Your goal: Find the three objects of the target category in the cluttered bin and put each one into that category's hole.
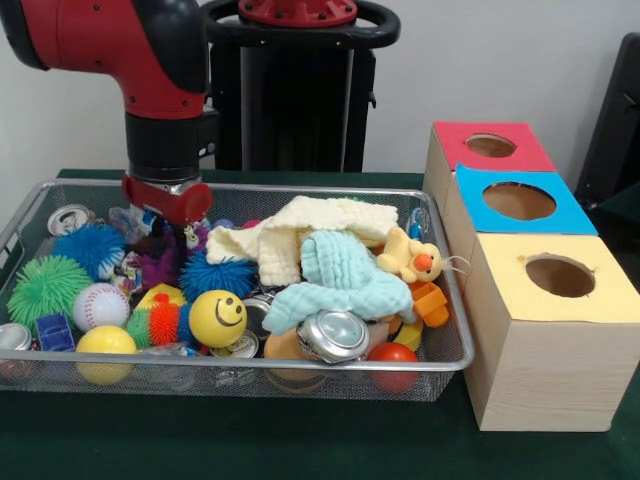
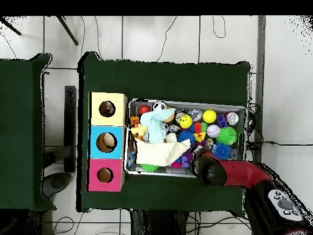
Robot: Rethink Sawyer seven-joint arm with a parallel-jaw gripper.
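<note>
Fingers on my gripper [image 1: 172, 222] are hidden low among the toys in the wire bin [image 1: 40, 205], so I cannot tell if they hold anything, far from the yellow box's hole [image 1: 560, 275].

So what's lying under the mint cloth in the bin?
Under the mint cloth, a crushed silver can and an orange ball poke out at its front edge, and the cream cloth runs beneath its back. Anything directly beneath its middle is covered.
</note>
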